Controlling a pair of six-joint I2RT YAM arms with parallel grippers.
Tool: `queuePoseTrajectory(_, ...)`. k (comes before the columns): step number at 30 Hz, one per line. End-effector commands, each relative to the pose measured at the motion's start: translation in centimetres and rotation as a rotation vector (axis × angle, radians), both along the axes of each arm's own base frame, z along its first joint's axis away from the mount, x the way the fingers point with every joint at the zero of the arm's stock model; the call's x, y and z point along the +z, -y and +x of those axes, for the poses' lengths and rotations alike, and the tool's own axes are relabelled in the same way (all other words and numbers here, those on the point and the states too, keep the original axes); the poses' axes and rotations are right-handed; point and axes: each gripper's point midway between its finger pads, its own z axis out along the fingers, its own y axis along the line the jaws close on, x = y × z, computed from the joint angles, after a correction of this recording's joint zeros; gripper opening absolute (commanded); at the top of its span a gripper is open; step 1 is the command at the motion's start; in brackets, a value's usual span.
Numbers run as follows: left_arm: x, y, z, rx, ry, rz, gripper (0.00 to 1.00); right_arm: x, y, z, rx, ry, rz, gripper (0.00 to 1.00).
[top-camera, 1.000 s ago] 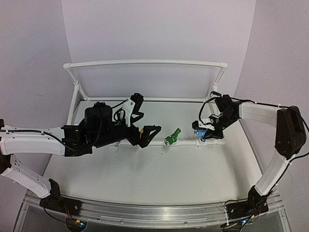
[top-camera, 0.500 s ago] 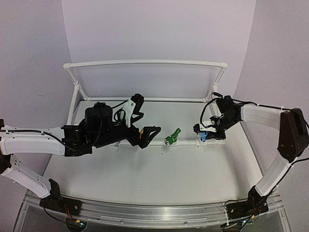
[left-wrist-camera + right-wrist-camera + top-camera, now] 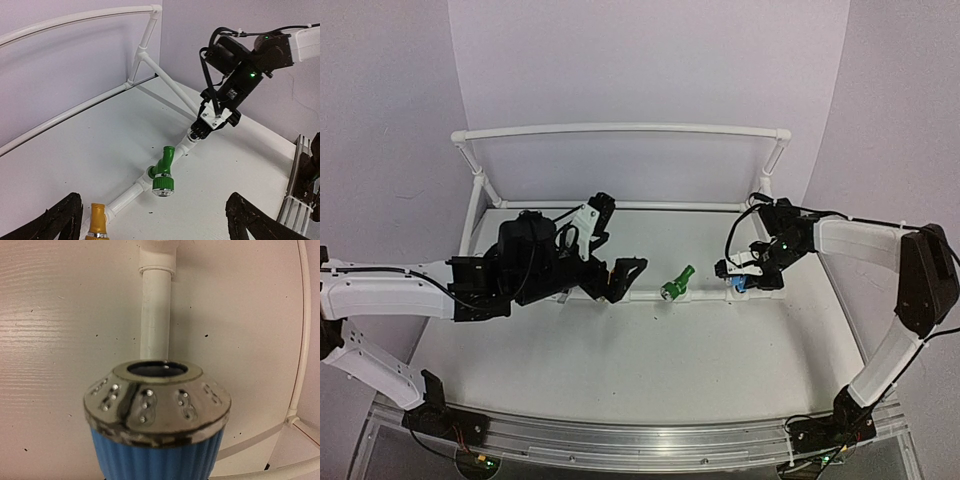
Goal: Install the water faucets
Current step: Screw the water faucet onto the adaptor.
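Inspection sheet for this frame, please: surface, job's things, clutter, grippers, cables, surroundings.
Surface: white table, a few dark specks.
Job's things: green plastic faucet and yellow plastic faucet sit on the white PVC pipe frame, on its front rail; blue ribbed faucet at that rail's right end; silver one not seen.
Clutter: nothing seen.
Grippers: left gripper open, empty; right gripper shut on the blue ribbed faucet.
Cables: black cable loops at the right wrist.
Surroundings: pale lilac walls.

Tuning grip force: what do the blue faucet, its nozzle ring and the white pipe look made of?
blue faucet: the body is probably moulded plastic, matte with lengthwise ribs.
nozzle ring: looks metallic, silvery and dimpled with dark worn patches. It could be plated plastic.
white pipe: smooth and slightly glossy, probably PVC, with a collared joint at its far end.
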Motion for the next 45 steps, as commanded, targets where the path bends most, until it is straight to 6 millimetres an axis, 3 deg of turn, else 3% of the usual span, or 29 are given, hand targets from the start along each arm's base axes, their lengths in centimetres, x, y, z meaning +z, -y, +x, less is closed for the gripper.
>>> queuePoseTrajectory(1, 0.5, -2.4, 3.7, 0.147, -0.080, 0.006, 1.00, -1.3, 2.4, 0.5, -0.108, 0.007, -0.106, 0.00)
queuePoseTrajectory(7, -1.3, -6.0, 6.8, 0.132, -0.254, -0.028, 1.00, -2.4, 2.6, 0.6, -0.237, -0.037, -0.075, 0.00)
queuePoseTrajectory(11, -2.6, -8.9, 9.7, 0.274, -0.372, -0.046, 1.00, -3.5, 2.1, 0.3, -0.310, -0.069, -0.070, 0.00)
queuePoseTrajectory(13, -1.7, -9.9, 10.8, 0.348, -0.431, -0.040, 1.00, -3.3, 1.4, 0.5, -0.338, -0.054, -0.078, 0.00)
queuePoseTrajectory(19, 2.3, -11.3, 12.7, 0.455, -0.427, -0.069, 0.99, -3.5, 2.1, 0.8, -0.363, -0.041, -0.142, 0.00)
queuePoseTrajectory(23, 3.1, -13.4, 13.7, 0.507, -0.442, -0.125, 0.99, -2.9, 2.2, 0.5, -0.352, -0.028, -0.135, 0.00)
queuePoseTrajectory(31, 3.3, -15.1, 12.9, 0.503, -0.453, -0.159, 0.99, -2.9, 3.5, -2.2, -0.366, -0.070, -0.157, 0.00)
queuePoseTrajectory(38, 3.7, -16.1, 11.3, 0.502, -0.466, -0.231, 0.98, -3.3, 4.2, -2.7, -0.376, -0.094, -0.197, 0.00)
queuePoseTrajectory(45, 6.5, -18.7, 10.3, 0.587, -0.411, -0.324, 0.96, -3.5, 3.9, -2.5, -0.308, -0.102, -0.226, 0.00)
